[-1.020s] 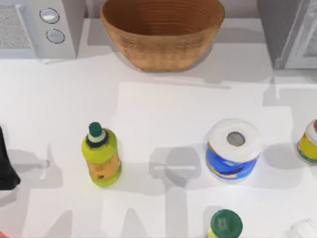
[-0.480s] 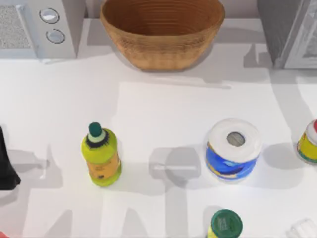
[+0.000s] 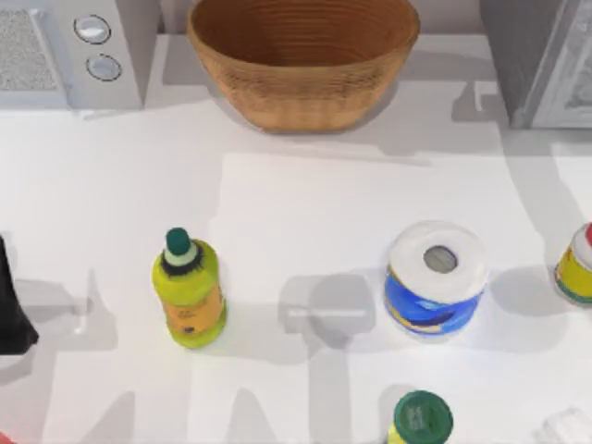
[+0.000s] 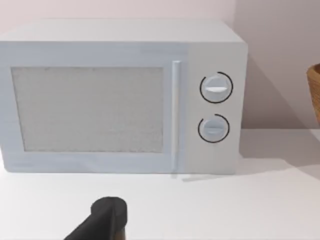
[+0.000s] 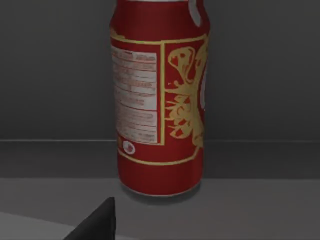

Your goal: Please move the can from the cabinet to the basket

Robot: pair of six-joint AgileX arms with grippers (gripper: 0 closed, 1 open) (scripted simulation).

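One wide tan woven wicker basket (image 3: 303, 60). One light grey microwave (image 3: 69, 51) with two round knobs (image 3: 92, 29). One large plain grey cabinet (image 3: 536, 55). One red drink can (image 5: 159, 95). Two green-capped bottles (image 3: 189, 289) (image 3: 421, 419). One blue-wrapped white paper roll (image 3: 435, 277). One yellow jar (image 3: 577, 265).

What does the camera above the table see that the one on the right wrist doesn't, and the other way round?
From above: the basket at the back of the table, the microwave at back left, a yellow-green bottle, a paper roll and the grey outside of the cabinet at back right. From the right wrist: the red can standing upright on a dark grey shelf. Both share the cabinet, seen from outside and inside.
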